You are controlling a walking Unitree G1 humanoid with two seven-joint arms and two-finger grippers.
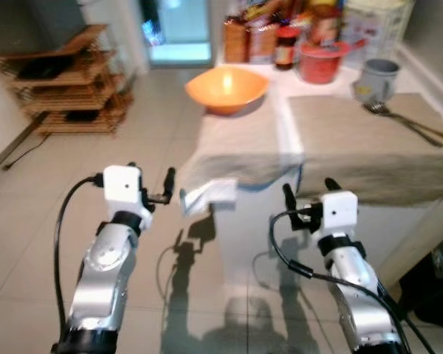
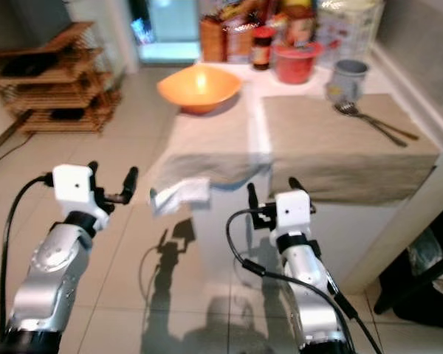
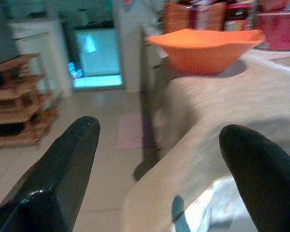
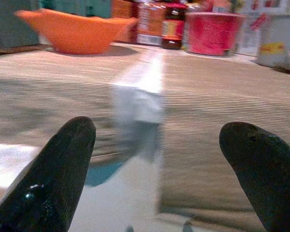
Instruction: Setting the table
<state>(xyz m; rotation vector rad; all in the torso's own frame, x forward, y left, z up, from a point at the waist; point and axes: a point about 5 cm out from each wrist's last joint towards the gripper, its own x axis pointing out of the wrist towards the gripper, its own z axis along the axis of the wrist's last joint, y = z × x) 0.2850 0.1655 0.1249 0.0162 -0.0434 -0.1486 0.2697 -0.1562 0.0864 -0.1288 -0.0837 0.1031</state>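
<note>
Left gripper (image 1: 155,193): my fingers stand spread wide and hold nothing, hovering just off the table's near left corner.
Right gripper (image 1: 308,195): spread wide too and empty, level with the near edge below the right placemat (image 1: 369,136).
Table (image 1: 280,92): 2 beige placemats, both hanging over the near edge.
Orange bowl (image 1: 226,89): far end of the left placemat (image 1: 236,144), well apart from both my grippers.
Fork and spoon (image 1: 402,119): lying crossed on the right placemat, beside the grey mug (image 1: 375,78).
Risk 1: I judge that a finger rising under an overhang could drag the mat and shift the cutlery or bowl.
Risk 2: reaching far for the bowl may brush the red pot (image 1: 321,60) and jars.
Loose white flap (image 1: 207,195): hangs at the corner; could snag my left fingers.
</note>
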